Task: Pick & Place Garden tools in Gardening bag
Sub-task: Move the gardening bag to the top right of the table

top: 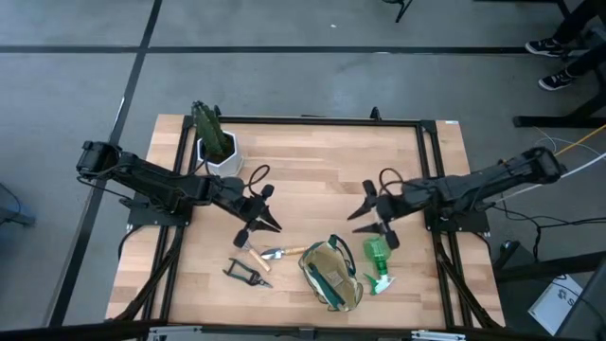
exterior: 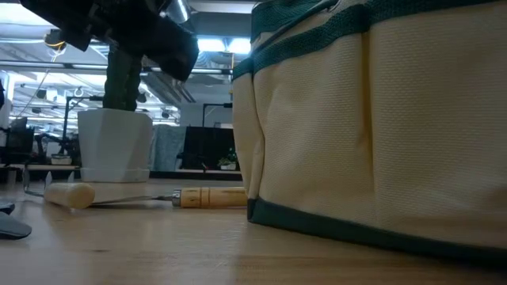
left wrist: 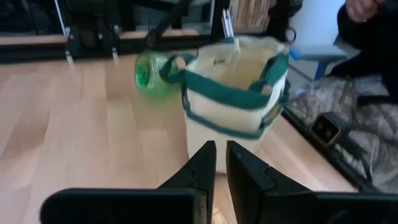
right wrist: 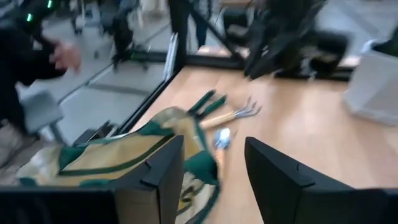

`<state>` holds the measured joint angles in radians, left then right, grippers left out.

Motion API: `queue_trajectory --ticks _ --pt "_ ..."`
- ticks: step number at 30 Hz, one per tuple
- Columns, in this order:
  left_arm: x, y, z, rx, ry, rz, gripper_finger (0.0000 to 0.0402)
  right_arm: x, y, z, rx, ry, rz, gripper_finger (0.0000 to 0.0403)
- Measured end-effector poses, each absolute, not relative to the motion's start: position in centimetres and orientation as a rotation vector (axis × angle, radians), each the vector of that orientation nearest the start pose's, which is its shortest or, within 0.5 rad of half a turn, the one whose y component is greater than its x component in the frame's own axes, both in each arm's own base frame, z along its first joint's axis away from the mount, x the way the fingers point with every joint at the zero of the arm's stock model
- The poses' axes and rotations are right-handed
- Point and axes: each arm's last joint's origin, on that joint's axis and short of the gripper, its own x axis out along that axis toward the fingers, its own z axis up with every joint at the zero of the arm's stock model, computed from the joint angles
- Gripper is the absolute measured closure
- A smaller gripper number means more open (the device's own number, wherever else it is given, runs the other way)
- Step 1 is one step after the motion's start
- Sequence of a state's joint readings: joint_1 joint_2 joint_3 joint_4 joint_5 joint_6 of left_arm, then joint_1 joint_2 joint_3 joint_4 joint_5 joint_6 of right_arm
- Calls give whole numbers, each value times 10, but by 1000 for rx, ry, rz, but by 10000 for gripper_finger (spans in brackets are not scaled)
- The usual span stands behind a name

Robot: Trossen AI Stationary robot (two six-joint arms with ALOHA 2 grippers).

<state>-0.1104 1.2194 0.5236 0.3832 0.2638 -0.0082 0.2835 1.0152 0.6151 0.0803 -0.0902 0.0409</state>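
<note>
From above, the bag [top: 332,275] stands at the near middle of the table [top: 312,152], its mouth open upward. At 3 o'clock from it, just beside, lies the green spray bottle [top: 379,263]. At 9 o'clock from the bag lie the trowel [top: 282,252] and the rake [top: 252,256], close together, and the shears [top: 246,274] are a little nearer to the table edge. The potted plant [top: 217,144] stands at 11 o'clock, near the far left corner. The left gripper [top: 258,227] hangs above the rake handle, and from this view I cannot tell if its fingers grasp anything. The right gripper [top: 372,219] hangs above the table at 1 o'clock from the bag, fingers spread apart and empty.

In the low view, the bag [exterior: 372,127] fills the right side. At 9 o'clock from it two wooden handles lie on the table; the nearer one [exterior: 212,196] reaches the bag's corner. The white pot [exterior: 116,145] stands behind them.

In the left wrist view, the left gripper [left wrist: 220,163] has its fingers almost together, with nothing between them. The bag [left wrist: 236,93] stands ahead and the bottle [left wrist: 155,71] lies beside it.

In the right wrist view, the right gripper [right wrist: 214,168] is partly open and holds nothing. The bag [right wrist: 124,158] is ahead of it, to the left, and the rake [right wrist: 233,114] lies beyond.
</note>
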Motion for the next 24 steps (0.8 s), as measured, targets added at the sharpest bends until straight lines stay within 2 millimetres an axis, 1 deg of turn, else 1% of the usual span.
queue_trajectory --ticks 3,7,9,12,15,18,22,24 --pt "245 -35 212 -35 301 -369 370 222 75 266 6 429 386 233" --pt "245 -35 212 -35 302 -369 370 237 84 274 91 509 334 233" --pt "245 -35 212 -35 302 -369 370 245 88 270 111 552 311 233" --pt "245 -35 212 -35 301 -369 370 257 95 257 116 622 303 233" --pt "245 -34 212 -35 300 -366 370 268 100 250 159 665 327 233" --pt "245 -34 213 -33 296 -355 370 273 103 245 222 718 357 233" --pt "245 -34 213 -34 298 -356 370 272 106 242 309 787 348 233" --pt "245 -34 213 -34 298 -356 370 270 106 239 324 819 332 233"
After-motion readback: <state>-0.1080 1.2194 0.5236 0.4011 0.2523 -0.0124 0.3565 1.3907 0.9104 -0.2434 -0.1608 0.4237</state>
